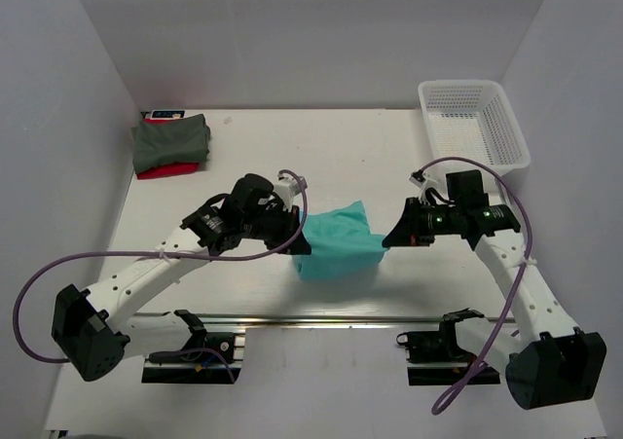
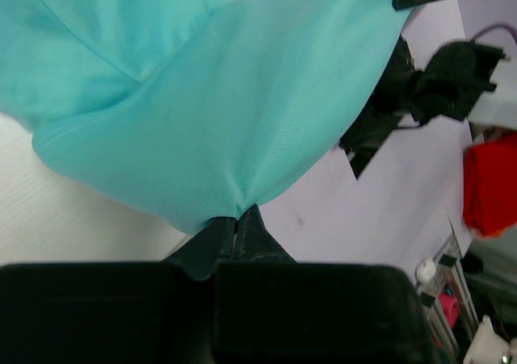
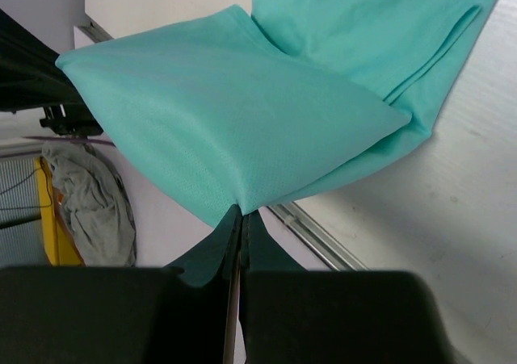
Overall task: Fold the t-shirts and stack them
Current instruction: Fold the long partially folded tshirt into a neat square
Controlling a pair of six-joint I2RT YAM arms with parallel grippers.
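A teal t-shirt point(image 1: 337, 241) hangs stretched between my two grippers over the middle of the table, its lower part resting on the tabletop. My left gripper point(image 1: 300, 245) is shut on the shirt's left edge; in the left wrist view the cloth point(image 2: 218, 114) is pinched at the closed tips point(image 2: 236, 216). On the right edge my right gripper point(image 1: 389, 238) is shut too, the fabric point(image 3: 234, 114) gathered at its tips point(image 3: 242, 211). A dark grey-green t-shirt point(image 1: 171, 139) lies folded on a red t-shirt point(image 1: 167, 170) at the back left.
A white mesh basket point(image 1: 474, 122) stands at the back right corner. A metal rail point(image 1: 321, 319) runs along the near edge of the table between the arm bases. White walls close in the left, back and right sides.
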